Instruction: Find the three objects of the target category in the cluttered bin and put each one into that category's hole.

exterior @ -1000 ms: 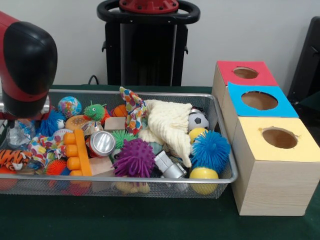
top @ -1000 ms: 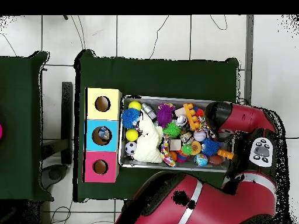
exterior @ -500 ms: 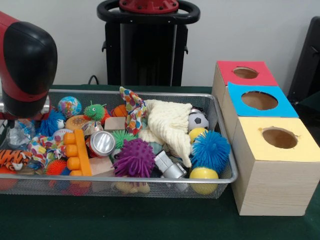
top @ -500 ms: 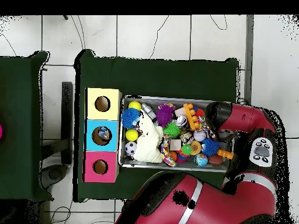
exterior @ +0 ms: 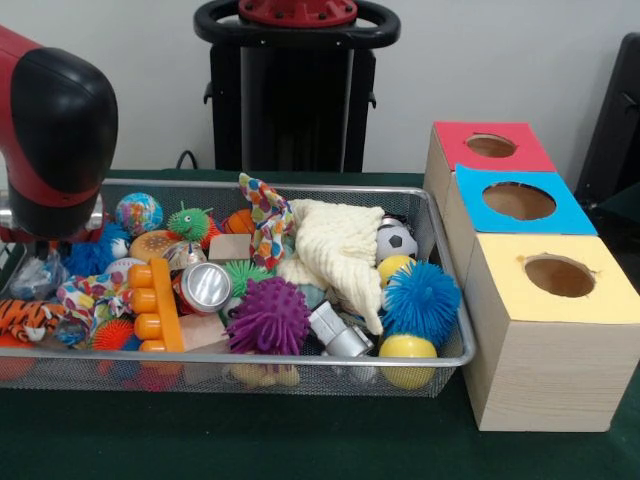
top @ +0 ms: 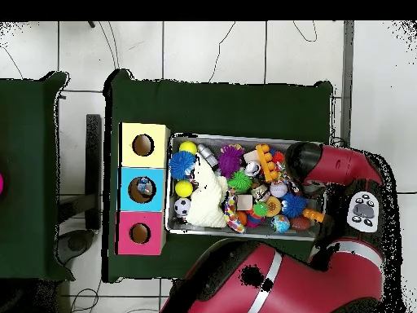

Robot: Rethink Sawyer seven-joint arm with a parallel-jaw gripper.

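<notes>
A wire mesh bin [exterior: 455, 357] [top: 173, 228] holds a heap of toys: a purple spiky ball [exterior: 268, 315], a blue spiky ball [exterior: 420, 297], yellow balls [exterior: 407, 349], a small soccer ball [exterior: 396, 241], a cream cloth [exterior: 340, 250], a drinks can [exterior: 205, 287] and an orange brick [exterior: 155, 305]. Three wooden boxes stand beside it, with a red top [exterior: 490, 147], a blue top [exterior: 520, 202] and a yellow top [exterior: 557, 277], each with a round hole. The arm's red and black end [exterior: 55, 140] [top: 305, 161] hangs over the bin's left end and hides the gripper. Crumpled clear plastic [exterior: 35, 275] lies just under it.
A tiger-striped toy [exterior: 25, 318], a patterned cloth [exterior: 265, 215], a green spiky ball [exterior: 188, 222] and a globe ball [exterior: 139, 212] crowd the bin's left half. Something lies inside the blue box's hole [top: 142, 189]. The black pedestal [exterior: 295, 90] rises behind the bin.
The arm's end has shifted slightly right over the bin's left end. The crumpled clear plastic beneath it has moved a little right and down.
</notes>
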